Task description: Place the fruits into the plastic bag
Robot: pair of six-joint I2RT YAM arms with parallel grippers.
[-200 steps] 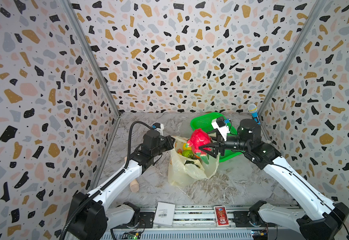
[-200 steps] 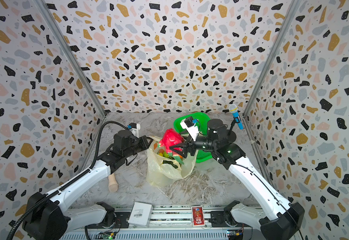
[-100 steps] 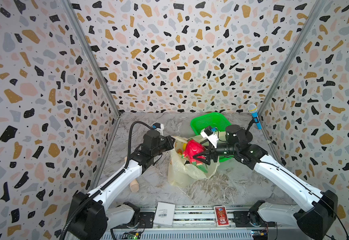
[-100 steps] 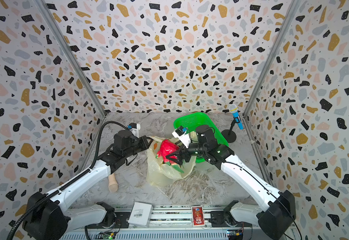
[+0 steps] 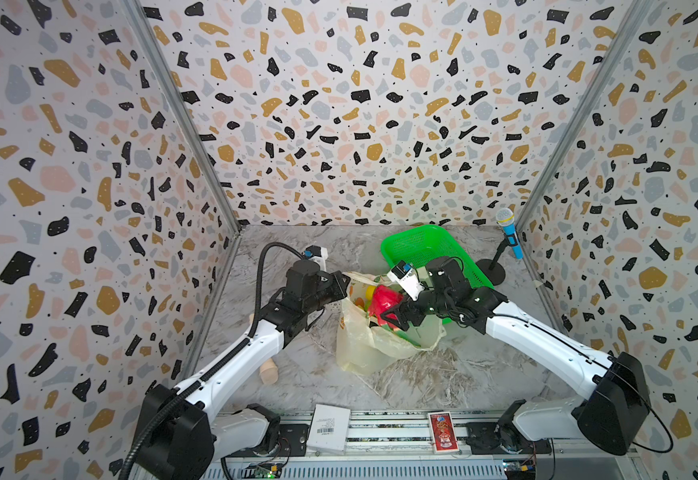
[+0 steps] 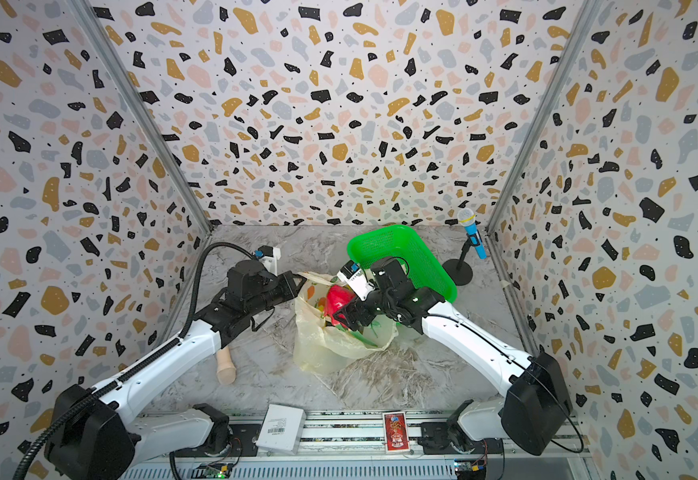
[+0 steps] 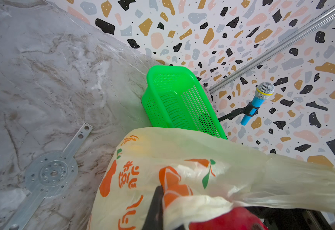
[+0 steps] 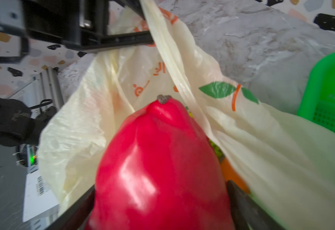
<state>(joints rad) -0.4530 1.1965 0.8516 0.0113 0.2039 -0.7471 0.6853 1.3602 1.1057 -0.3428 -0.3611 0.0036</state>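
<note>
The pale yellow plastic bag [image 5: 364, 349] [image 6: 322, 349] stands open at mid-table. My left gripper [image 5: 344, 283] [image 6: 299, 283] is shut on its rim, holding the mouth up; in the left wrist view one dark finger [image 7: 156, 207] pinches the printed film [image 7: 182, 159]. A large red-pink fruit [image 5: 384, 300] [image 6: 337, 299] [image 8: 158, 169] is held in my right gripper [image 5: 395, 315] [image 8: 160, 209], jaws wide against its sides, at the bag's mouth. Yellow [image 5: 370, 291], orange [image 8: 232, 175] and light green [image 8: 215, 149] fruits lie inside the bag.
A green mesh basket [image 5: 426, 249] [image 7: 174, 99] sits behind the bag, with a blue toy microphone on a stand [image 5: 509, 237] at the back right. A beige peg [image 5: 267, 372] lies front left. A metal plate [image 7: 51, 173] lies on the table.
My right gripper has carried the red-pink fruit down, from above the bag to its mouth. The left gripper has stayed put on the bag's rim.
</note>
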